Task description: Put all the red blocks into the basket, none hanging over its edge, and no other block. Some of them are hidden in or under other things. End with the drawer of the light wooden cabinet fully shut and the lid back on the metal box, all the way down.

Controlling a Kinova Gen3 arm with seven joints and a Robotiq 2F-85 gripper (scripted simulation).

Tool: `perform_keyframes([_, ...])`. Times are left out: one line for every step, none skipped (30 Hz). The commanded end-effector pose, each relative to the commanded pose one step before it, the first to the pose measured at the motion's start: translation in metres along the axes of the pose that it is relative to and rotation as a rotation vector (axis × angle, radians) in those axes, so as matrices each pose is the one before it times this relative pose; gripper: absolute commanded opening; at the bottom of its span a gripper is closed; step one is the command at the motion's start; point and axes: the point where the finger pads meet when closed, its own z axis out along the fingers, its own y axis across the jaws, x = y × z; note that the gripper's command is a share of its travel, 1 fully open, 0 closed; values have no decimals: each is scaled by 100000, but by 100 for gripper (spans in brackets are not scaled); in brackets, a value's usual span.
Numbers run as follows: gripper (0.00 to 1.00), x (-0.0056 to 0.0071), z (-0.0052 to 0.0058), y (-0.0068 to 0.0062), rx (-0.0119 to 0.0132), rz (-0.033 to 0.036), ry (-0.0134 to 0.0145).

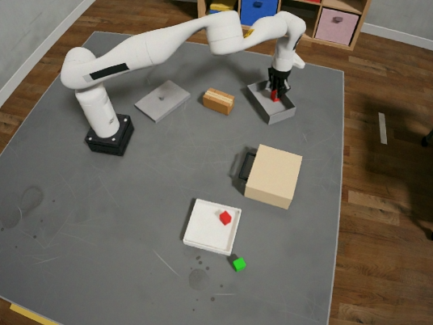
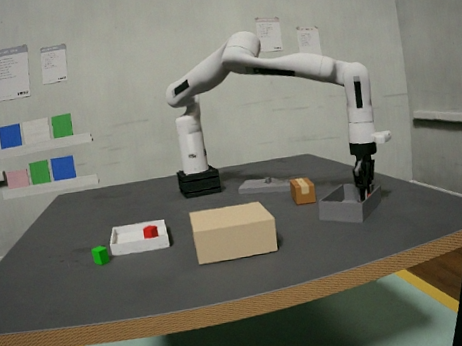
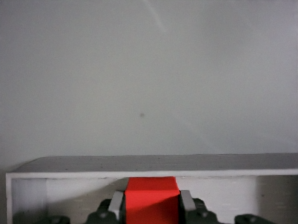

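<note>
Grey tabletop point(image 1: 121, 210) is carrying the whole layout, with wooden flooring showing beyond its edges. Reaching straight down into the open metal box point(image 1: 283, 115), the gripper point(image 1: 276, 95) is pinching a red block point(image 3: 151, 200) between its two pads, narrowed about a third of the way and stopped by the block's sides; the wrist view is showing the block sitting squarely between the fingers, with the box's wall running across just ahead. The vertical approach looks chosen so that the fingers are fitting between the box walls. Just outside, the box's lid point(image 1: 162, 99) is lying flat on the table, well apart from the box, leaving the opening free. Between lid and box a small cardboard box point(image 1: 218, 101) is resting. Farther off, the light wooden cabinet point(image 1: 275, 175) is standing with its drawer point(image 1: 245, 166) pulled partly out, so it is awaiting closing. Beyond it the white basket point(image 1: 190, 238) is already holding another red block point(image 1: 225, 217), while a green block point(image 1: 239, 264) is sitting just outside its corner, where it should remain.
</note>
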Motion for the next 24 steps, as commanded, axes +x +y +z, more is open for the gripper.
perform_keyframes([10, 46, -99, 4, -18, 4, 142])
perform_keyframes([10, 0, 0, 0, 0, 0, 0])
perform_keyframes([10, 0, 0, 0, 0, 0, 0])
perform_keyframes([10, 0, 0, 0, 0, 0, 0])
perform_keyframes([10, 0, -1, 0, 0, 0, 0])
perform_keyframes([10, 0, -5, 0, 0, 0, 0])
perform_keyframes([10, 0, -14, 0, 0, 0, 0])
perform_keyframes([10, 0, -26, 0, 0, 0, 0])
perform_keyframes([10, 0, -41, 0, 0, 0, 0])
perform_keyframes([10, 0, 0, 0, 0, 0, 0])
perform_keyframes([10, 0, 0, 0, 0, 0, 0])
perform_keyframes([10, 0, -59, 0, 0, 0, 0])
perform_keyframes([10, 0, -79, 0, 0, 0, 0])
perform_keyframes([10, 0, -102, 0, 0, 0, 0])
perform_keyframes([10, -1, -126, 0, 0, 0, 0])
perform_keyframes([10, 0, -148, 0, 0, 1, 0])
perform_keyframes([10, 1, -173, 0, 0, 1, 0])
perform_keyframes([10, 0, -199, 0, 0, 0, 0])
perform_keyframes([10, 0, -224, 0, 0, 0, 0])
perform_keyframes([10, 0, -251, 0, 0, 0, 0])
perform_keyframes([10, 0, -274, 0, 0, 0, 0])
perform_keyframes([10, 0, -299, 0, 0, 0, 0])
perform_keyframes([10, 0, -320, 0, 0, 0, 0])
perform_keyframes([10, 0, -342, 0, 0, 0, 0])
